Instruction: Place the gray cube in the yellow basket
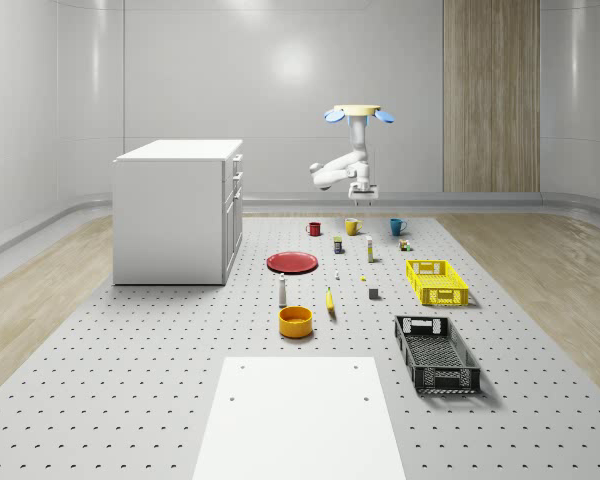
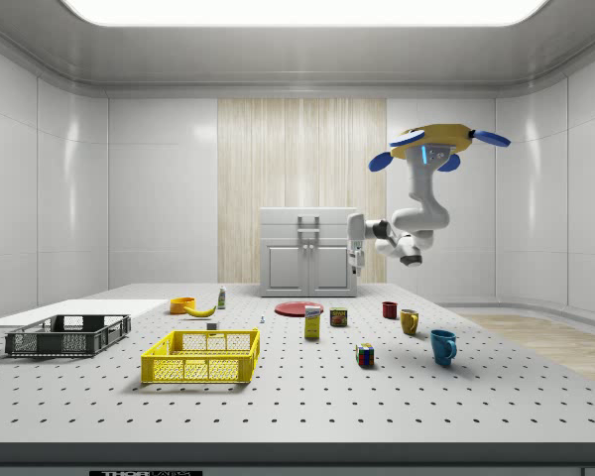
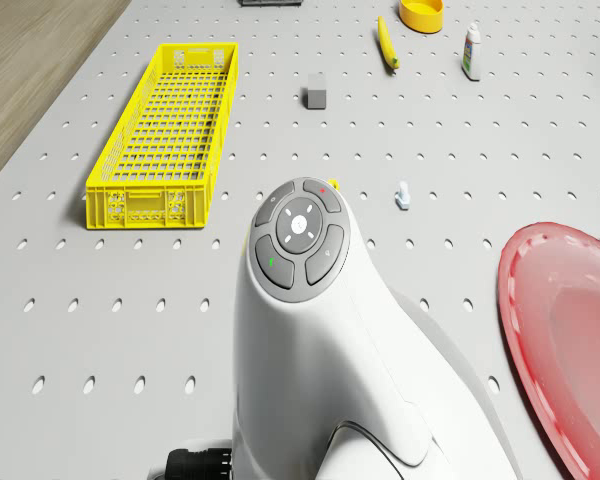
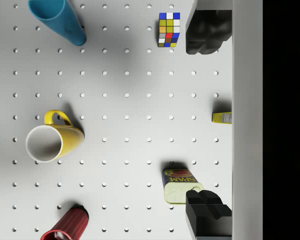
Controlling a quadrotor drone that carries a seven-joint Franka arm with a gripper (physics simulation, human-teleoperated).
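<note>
Cube [image 1: 374, 293] sat just beside the basket [image 1: 437, 282], toward the plate [image 1: 292, 262], while beyond the basket the drone [image 1: 359, 113] hovered high over the mugs, its gripper [image 1: 361, 197] hanging empty above them with fingers [image 4: 207, 31] spread wide.

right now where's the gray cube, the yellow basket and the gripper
gray cube [image 3: 316, 96], drone view, on its top face
yellow basket [image 3: 166, 208], drone view, on its near end wall
gripper [image 4: 208, 122], wrist view, midway between its two dark fingertips, which stand open
</note>
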